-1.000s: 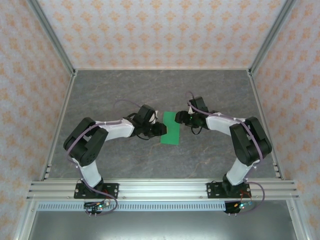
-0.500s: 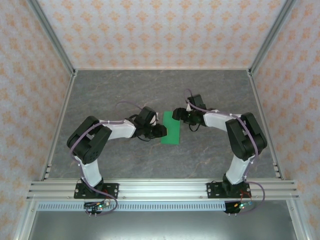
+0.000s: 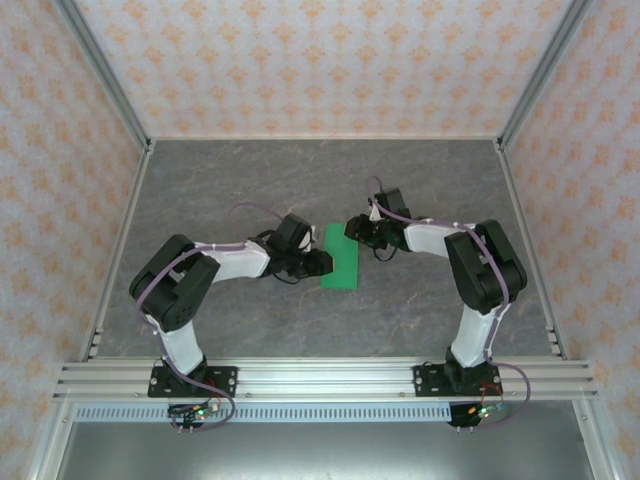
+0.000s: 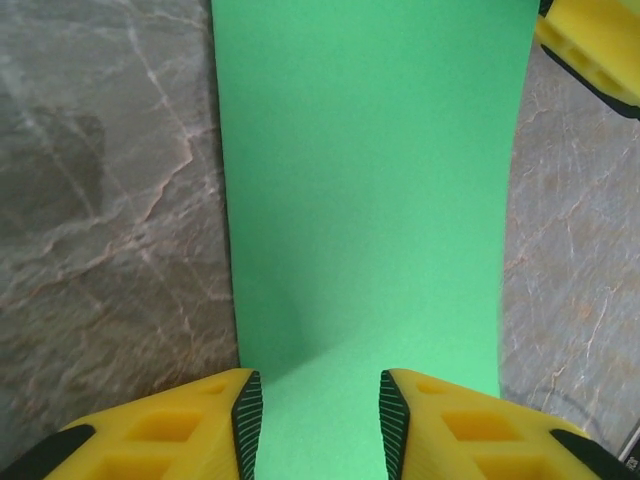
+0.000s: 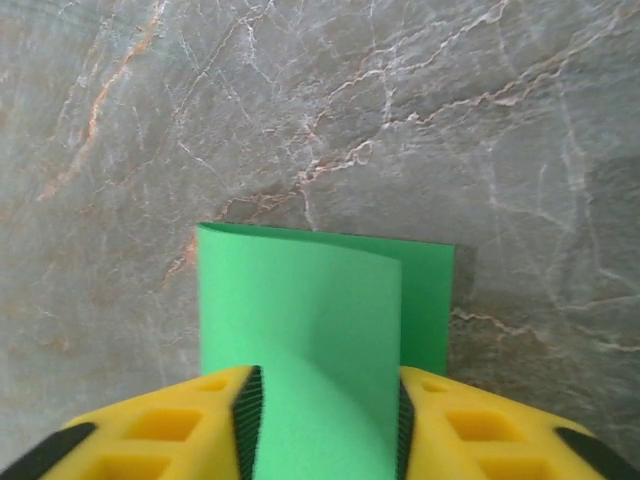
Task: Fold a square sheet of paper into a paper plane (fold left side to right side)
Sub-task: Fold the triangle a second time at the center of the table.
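The green paper sheet (image 3: 341, 262) lies folded into a narrow rectangle at the middle of the grey marbled table (image 3: 250, 180), its long side running near to far. In my right wrist view the top layer (image 5: 300, 310) bows up off the lower one, whose edge peeks out alongside. My left gripper (image 3: 320, 262) sits at the sheet's left edge, towards its near end. Its fingers (image 4: 395, 420) stand partly spread, with flat green paper (image 4: 365, 200) showing through the gap. My right gripper (image 3: 352, 228) is at the far right corner, jaws also partly spread (image 5: 325, 395) around the raised layer. I cannot tell whether the pads touch it.
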Robot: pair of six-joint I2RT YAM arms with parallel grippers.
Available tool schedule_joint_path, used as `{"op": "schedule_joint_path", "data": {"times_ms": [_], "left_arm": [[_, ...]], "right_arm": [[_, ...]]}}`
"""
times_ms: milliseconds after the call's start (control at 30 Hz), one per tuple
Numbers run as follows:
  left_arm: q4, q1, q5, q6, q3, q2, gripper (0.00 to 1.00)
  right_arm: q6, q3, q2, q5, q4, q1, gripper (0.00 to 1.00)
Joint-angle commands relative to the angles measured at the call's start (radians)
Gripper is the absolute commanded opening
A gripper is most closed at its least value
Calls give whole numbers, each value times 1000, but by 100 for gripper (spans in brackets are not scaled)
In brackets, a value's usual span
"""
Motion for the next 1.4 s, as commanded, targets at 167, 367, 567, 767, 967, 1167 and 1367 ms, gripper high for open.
{"op": "schedule_joint_path", "data": {"times_ms": [167, 367, 567, 767, 967, 1167, 1367], "left_arm": [[-121, -43, -158, 204, -45, -248, 52], [-283, -247, -408, 413, -12, -357, 61], [-385, -411, -618, 471, 89, -265, 65], [-401, -468, -716, 474, 183, -148, 66], [-399, -483, -737, 484, 241, -70, 68], [-435, -519, -823, 511, 311, 25, 68], [-466, -526, -928, 543, 343, 74, 63]], "right_arm": [[-1, -4, -40, -31, 17, 3, 12], [9, 43, -58, -25, -101, 3, 7], [25, 65, -52, -34, -152, 4, 7], [27, 73, -48, -39, -167, 3, 7], [29, 76, -44, -37, -173, 3, 7], [31, 77, -40, -40, -172, 3, 7], [29, 80, -39, -43, -173, 4, 7]]}}
